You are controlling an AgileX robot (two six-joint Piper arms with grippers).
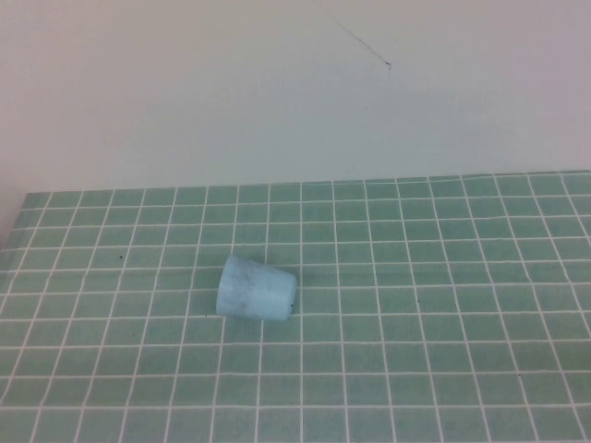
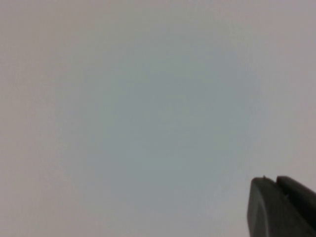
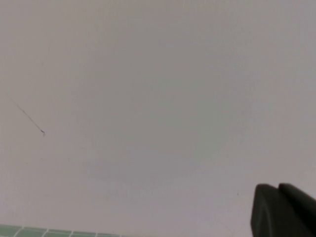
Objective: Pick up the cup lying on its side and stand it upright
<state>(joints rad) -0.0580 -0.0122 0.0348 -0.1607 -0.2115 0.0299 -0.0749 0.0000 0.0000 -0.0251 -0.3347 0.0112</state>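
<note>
The cup (image 1: 257, 290), small and pale sky-blue, lies on its side on the green tiled table (image 1: 416, 369), a little left of the middle. Its axis runs left to right and its inside does not show. Neither arm shows in the high view. My left gripper (image 2: 275, 180) shows only as two dark fingertips pressed together in the left wrist view, facing a blank pale wall. My right gripper (image 3: 278, 186) shows the same way in the right wrist view, fingertips together and holding nothing. Both are away from the cup.
A plain white wall (image 1: 277, 92) stands behind the table, with a thin dark scratch (image 1: 355, 37), which also shows in the right wrist view (image 3: 29, 118). A strip of the table's green tiles (image 3: 49, 232) shows in that view.
</note>
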